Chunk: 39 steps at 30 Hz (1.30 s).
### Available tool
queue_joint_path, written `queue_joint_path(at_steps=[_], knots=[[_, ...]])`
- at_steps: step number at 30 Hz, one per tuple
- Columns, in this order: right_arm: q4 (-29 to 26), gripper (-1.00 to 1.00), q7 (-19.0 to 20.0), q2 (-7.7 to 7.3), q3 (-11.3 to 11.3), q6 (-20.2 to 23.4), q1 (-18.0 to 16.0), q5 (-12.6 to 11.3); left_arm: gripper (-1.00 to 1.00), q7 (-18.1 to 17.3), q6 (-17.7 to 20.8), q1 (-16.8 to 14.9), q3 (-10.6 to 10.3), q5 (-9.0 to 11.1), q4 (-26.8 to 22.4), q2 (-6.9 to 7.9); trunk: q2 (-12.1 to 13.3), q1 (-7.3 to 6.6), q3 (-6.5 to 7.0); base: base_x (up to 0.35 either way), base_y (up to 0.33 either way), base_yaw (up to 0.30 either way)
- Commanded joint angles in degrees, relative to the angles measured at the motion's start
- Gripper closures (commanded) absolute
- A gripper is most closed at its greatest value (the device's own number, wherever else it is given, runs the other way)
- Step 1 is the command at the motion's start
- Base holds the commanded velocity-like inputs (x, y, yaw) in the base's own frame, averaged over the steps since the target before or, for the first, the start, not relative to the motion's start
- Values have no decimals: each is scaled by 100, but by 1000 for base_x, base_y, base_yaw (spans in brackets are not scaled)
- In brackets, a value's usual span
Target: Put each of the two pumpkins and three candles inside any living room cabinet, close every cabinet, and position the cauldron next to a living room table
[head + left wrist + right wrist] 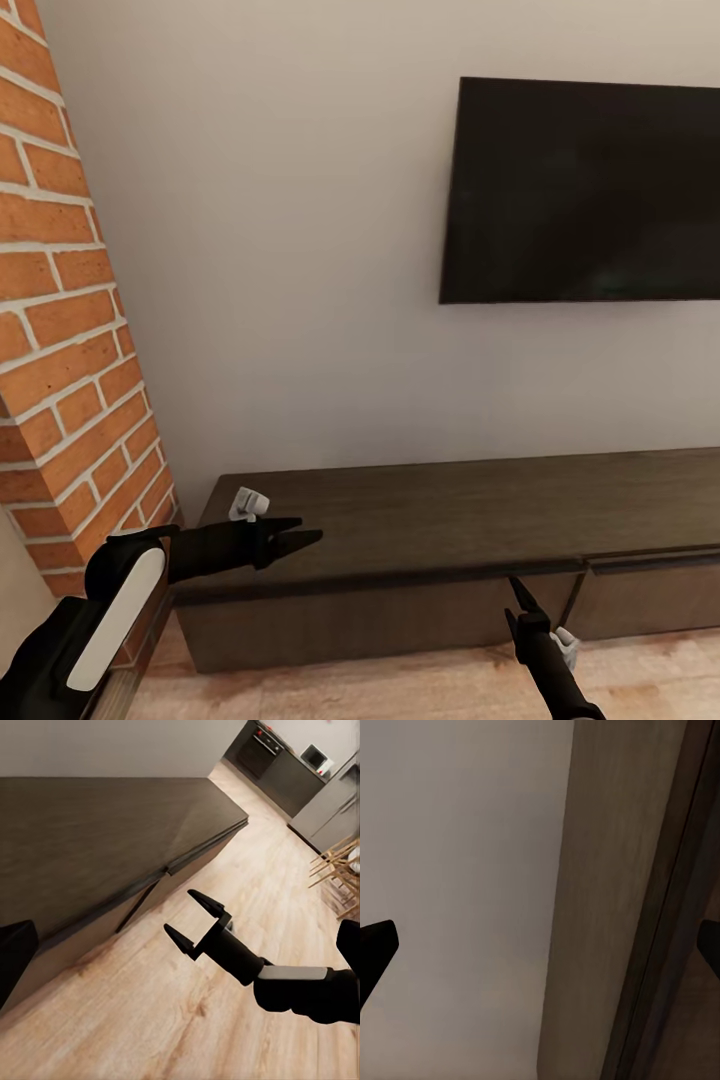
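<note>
Both empty grippers, left (pixel 305 532) and right (pixel 193 916), are held with fingers apart before the cabinet (pixel 450 520), whose right drawer front is seen slightly ajar.

All three views share the cabinet (pixel 450 520).

You've got the cabinet (pixel 450 530) in dark brown wood grain, a red-orange brick column (pixel 70 330) with pale mortar lines on the left, a plain off-white wall (pixel 300 250), a black screen (pixel 585 190), light honey-toned plank floor (pixel 225 1035), and both pincers matte black.
</note>
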Motion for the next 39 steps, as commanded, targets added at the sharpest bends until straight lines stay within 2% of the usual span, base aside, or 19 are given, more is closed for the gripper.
queue_joint_path(at_steps=[1, 12, 39], knots=[[4, -100, 18, -2, 13, 60, -3, -60, -100, -46, 25, -3, -1, 15, -1, 4, -3, -1, -6, 6, 0, 0], [4, -100, 18, -2, 12, 60, -3, -61, -100, -178, -5, 7, 27, 15, 3, -1, -3, -1, -6, 1, 0, 0], [6, -100, 10, -2, 12, 60, -3, -61, -100, -185, -14, 8, 29, 15, 2, -4, -1086, 592, -491, 0, 0, 0]])
